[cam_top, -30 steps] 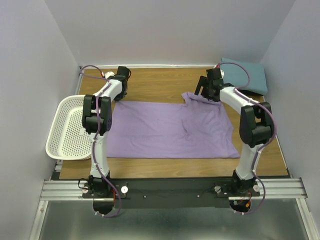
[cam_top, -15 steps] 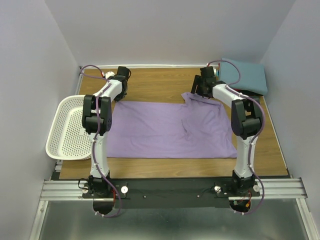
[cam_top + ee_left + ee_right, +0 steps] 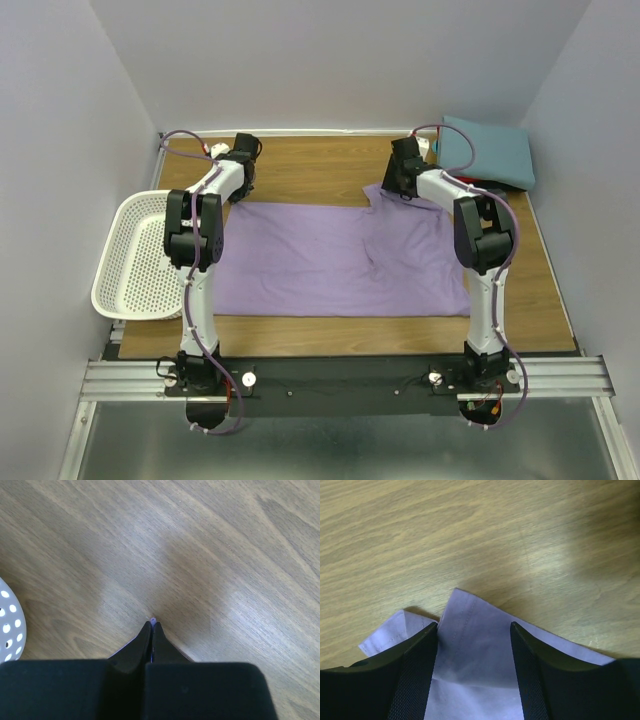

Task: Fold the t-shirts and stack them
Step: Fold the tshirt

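Observation:
The lavender t-shirt (image 3: 330, 262) lies spread flat across the middle of the wooden table (image 3: 320, 165). My left gripper (image 3: 243, 195) is at its far left corner. In the left wrist view that gripper (image 3: 152, 624) is shut, with a speck of lavender cloth pinched at the tips. My right gripper (image 3: 398, 188) sits low over the shirt's far right corner. Its jaws (image 3: 474, 625) stand open, straddling a hemmed flap of the lavender t-shirt (image 3: 470, 675) that lies on the wood between them. A folded teal t-shirt (image 3: 497, 150) rests at the back right corner.
A white perforated basket (image 3: 138, 255) hangs off the table's left edge, and its rim (image 3: 5, 625) shows in the left wrist view. Walls enclose the table on the left, back and right. Bare wood lies beyond the shirt's far edge.
The right gripper has moved left and down onto the shirt's far right corner, and its jaws have narrowed. The left arm and the shirt have not moved.

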